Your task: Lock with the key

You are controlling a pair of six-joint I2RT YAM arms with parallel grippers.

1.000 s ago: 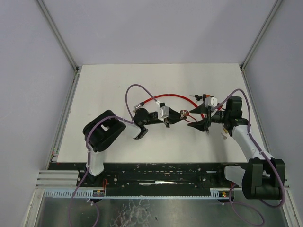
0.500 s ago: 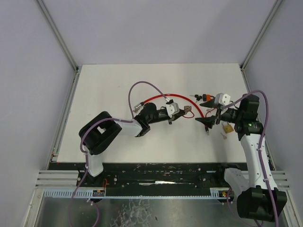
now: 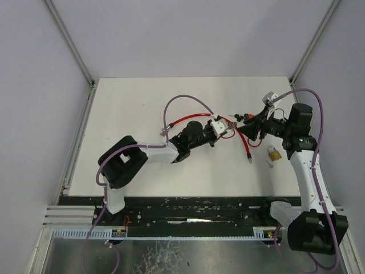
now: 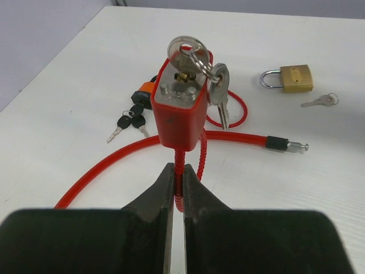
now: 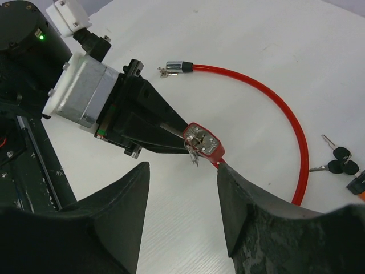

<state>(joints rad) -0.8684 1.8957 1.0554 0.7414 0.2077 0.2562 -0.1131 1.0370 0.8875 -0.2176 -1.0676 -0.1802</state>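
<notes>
Left claw (image 4: 174, 171) carried the red lock (image 4: 181, 111) toward the right claw (image 5: 181, 168).

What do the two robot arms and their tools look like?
Both arms have black joint housings and white links. A purple cable loops along the left arm; another follows the right arm. The left tool has black wedge-shaped fingers on a silver-grey block with a white box nearby; a small green light glows behind it. The right tool has broad matte black fingers.

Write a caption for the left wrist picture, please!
Left gripper pinches the red cable lock, key already in; brass padlock behind.
</notes>
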